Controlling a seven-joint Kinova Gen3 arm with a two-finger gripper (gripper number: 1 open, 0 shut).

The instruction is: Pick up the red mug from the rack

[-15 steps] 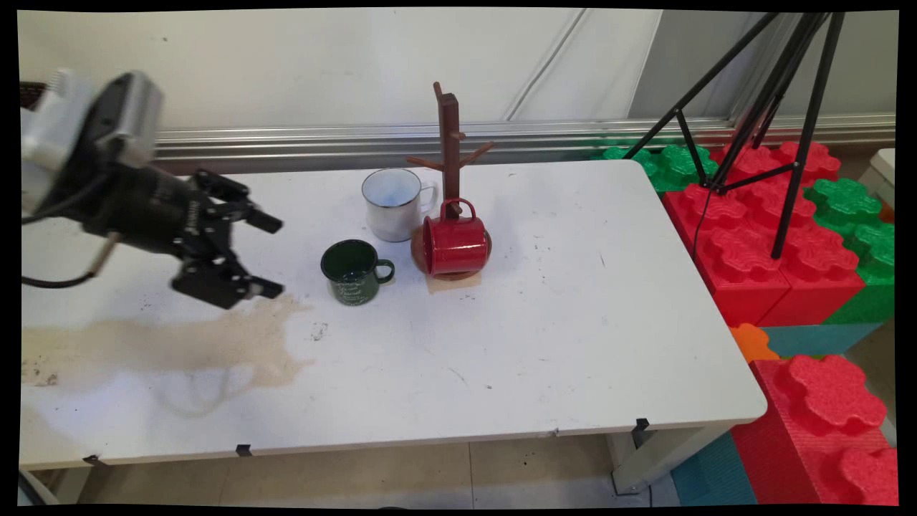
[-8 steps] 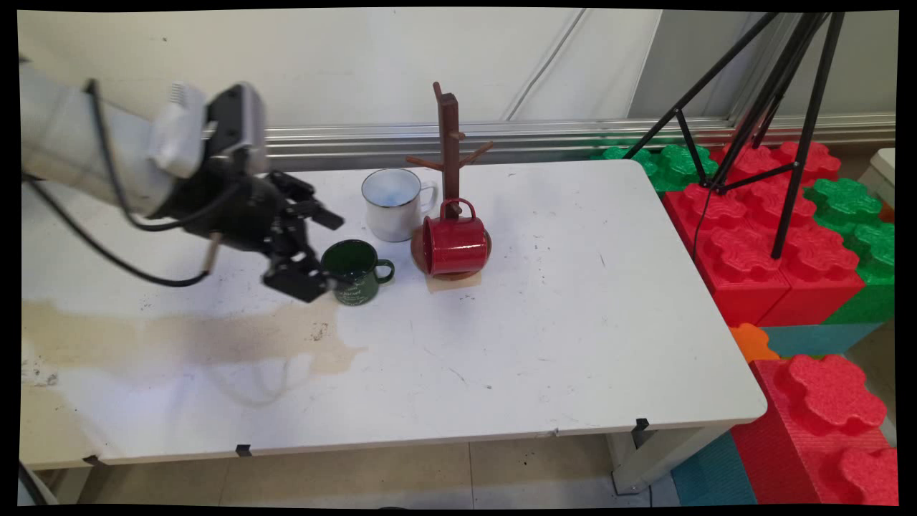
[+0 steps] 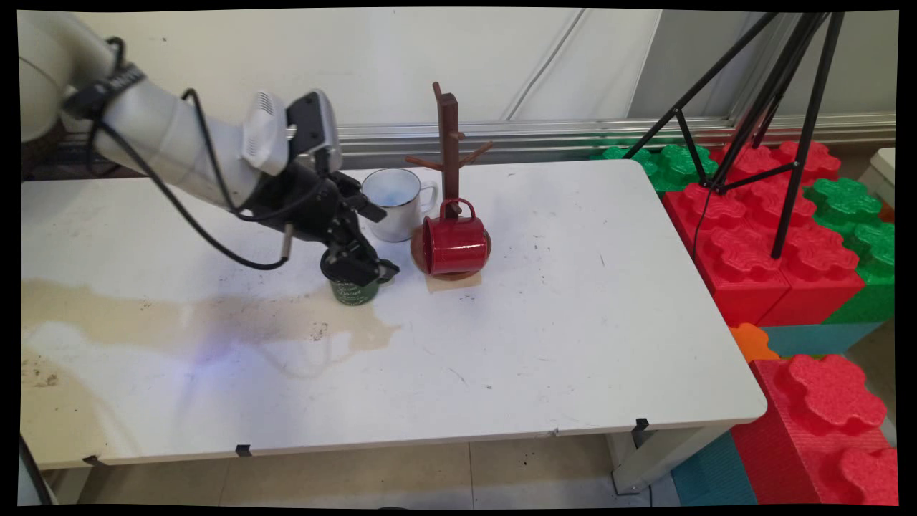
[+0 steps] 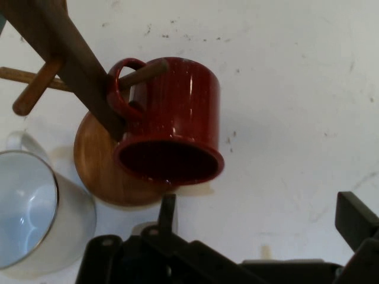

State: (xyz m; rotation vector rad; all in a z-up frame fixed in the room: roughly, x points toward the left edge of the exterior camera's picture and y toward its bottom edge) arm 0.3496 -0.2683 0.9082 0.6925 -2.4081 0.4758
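A white desk (image 3: pixel 573 301) carries three mugs and a wooden mug tree (image 3: pixel 449 143), with the arm's tan shadow across its left part. Red and green foam blocks (image 3: pixel 788 236) and a black tripod (image 3: pixel 781 107) stand to the tree's right, off the desk. The white arm reaches in from the upper left. Its black hand (image 3: pixel 362 240) hovers over a dark green mug (image 3: pixel 353 290), which stands upright in front and to the left of the tree; the fingers are spread wide. A red mug (image 3: pixel 453 245) (image 4: pixel 169 127) hangs by its handle from a low peg, tilted over the tree's round base. A white mug (image 3: pixel 394 204) (image 4: pixel 35 207) stands upright just left of the tree.
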